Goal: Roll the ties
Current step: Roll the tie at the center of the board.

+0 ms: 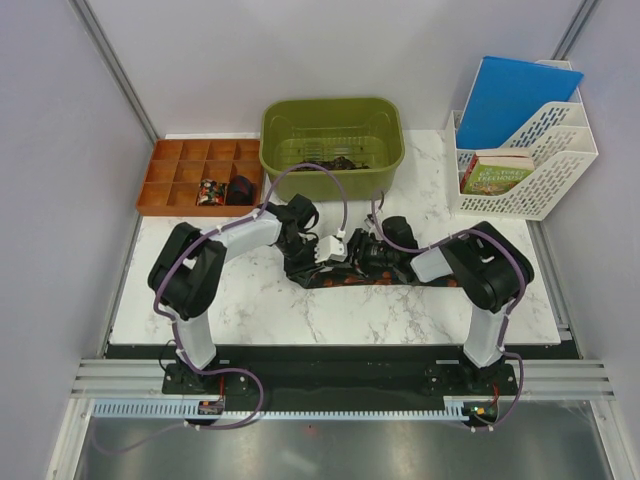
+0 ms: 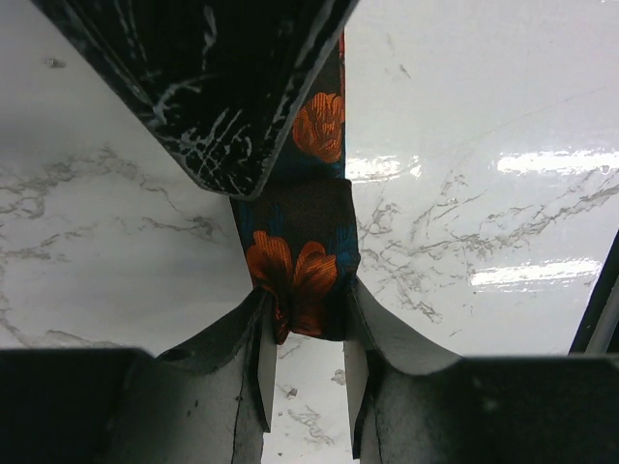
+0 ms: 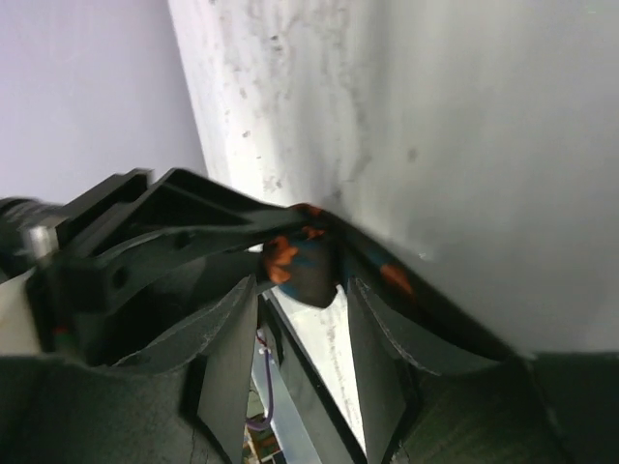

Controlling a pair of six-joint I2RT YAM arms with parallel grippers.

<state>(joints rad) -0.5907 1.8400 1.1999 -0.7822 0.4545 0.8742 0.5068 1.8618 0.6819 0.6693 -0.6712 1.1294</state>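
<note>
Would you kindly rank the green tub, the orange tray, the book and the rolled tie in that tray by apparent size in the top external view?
1. green tub
2. orange tray
3. book
4. rolled tie
The tub stands taller, so nearer the camera, but the gap looks clear.

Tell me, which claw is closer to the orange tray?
Left. The left claw sits mid-table, right of the orange tray; the right claw is just beyond it, farther from the tray.
</note>
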